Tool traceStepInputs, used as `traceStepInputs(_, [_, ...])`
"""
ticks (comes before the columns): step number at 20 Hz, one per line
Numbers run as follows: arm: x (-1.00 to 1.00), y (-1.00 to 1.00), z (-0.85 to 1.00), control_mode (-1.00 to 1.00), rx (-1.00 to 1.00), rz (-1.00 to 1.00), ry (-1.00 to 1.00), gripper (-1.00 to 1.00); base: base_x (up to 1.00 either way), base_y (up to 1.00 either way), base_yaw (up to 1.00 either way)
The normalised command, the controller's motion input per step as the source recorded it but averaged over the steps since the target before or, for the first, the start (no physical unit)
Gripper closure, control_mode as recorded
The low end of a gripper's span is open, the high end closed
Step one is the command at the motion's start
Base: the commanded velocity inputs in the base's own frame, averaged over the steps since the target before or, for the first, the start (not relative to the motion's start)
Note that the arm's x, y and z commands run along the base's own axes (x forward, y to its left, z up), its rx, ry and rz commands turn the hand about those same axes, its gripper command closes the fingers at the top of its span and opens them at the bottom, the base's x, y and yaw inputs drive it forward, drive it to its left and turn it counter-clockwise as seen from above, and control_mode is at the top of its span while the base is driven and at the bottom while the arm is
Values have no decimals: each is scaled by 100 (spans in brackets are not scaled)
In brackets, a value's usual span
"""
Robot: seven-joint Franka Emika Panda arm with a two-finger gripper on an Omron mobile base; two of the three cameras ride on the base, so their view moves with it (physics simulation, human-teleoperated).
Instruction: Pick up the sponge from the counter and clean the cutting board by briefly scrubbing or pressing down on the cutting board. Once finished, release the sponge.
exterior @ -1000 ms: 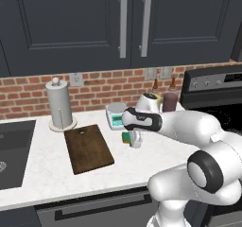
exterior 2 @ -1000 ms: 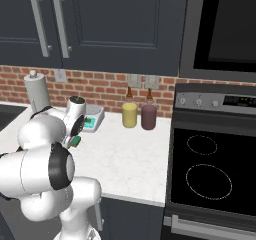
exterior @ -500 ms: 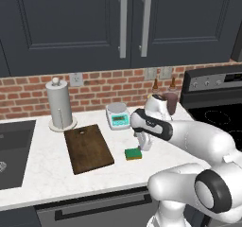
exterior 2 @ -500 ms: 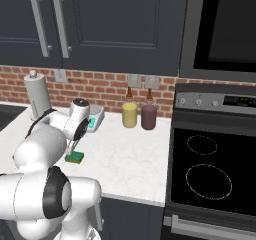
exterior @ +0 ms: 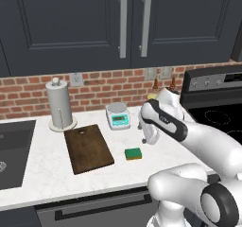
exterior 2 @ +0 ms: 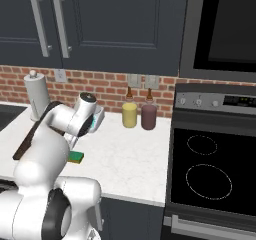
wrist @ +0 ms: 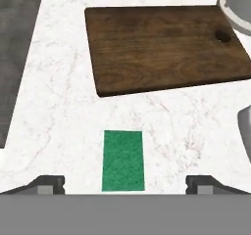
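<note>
The green sponge (wrist: 123, 159) lies flat on the white counter (wrist: 63, 97), a little off one long side of the dark brown cutting board (wrist: 166, 48). My gripper (wrist: 125, 185) hangs above the sponge, open, its fingertips (wrist: 46, 184) wide apart to either side of it and holding nothing. From the left base view the sponge (exterior: 133, 153) sits right of the board (exterior: 88, 148), with the gripper (exterior: 145, 140) just above and to its right. In the right base view the sponge (exterior 2: 76, 157) peeks out beside my arm.
A white scale (exterior: 118, 116) and a paper towel holder (exterior: 59, 103) stand behind the board. The sink (exterior: 14, 150) is at the left and the stovetop (exterior 2: 210, 169) at the right. Two jars (exterior 2: 130, 115) stand against the brick wall.
The arm has swung right and away from the scale, and the hand has turned down over the sponge, which is now uncovered. The sponge has moved nearer the counter edge; the board has not moved.
</note>
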Motion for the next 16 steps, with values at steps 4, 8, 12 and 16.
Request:
traceStepInputs(4, [-6, 0, 100, -100, 8, -4, 0, -100, 0, 0, 0])
traceStepInputs(8, [-59, 0, 100, -100, 7, -33, 0, -100, 0, 0, 0])
traceStepInputs(12, [-98, -2, 96, -100, 10, -54, 0, -100, 0, 0, 0])
traceStepInputs(16, [-93, 0, 77, -100, 4, -61, 0, -100, 0, 0, 0])
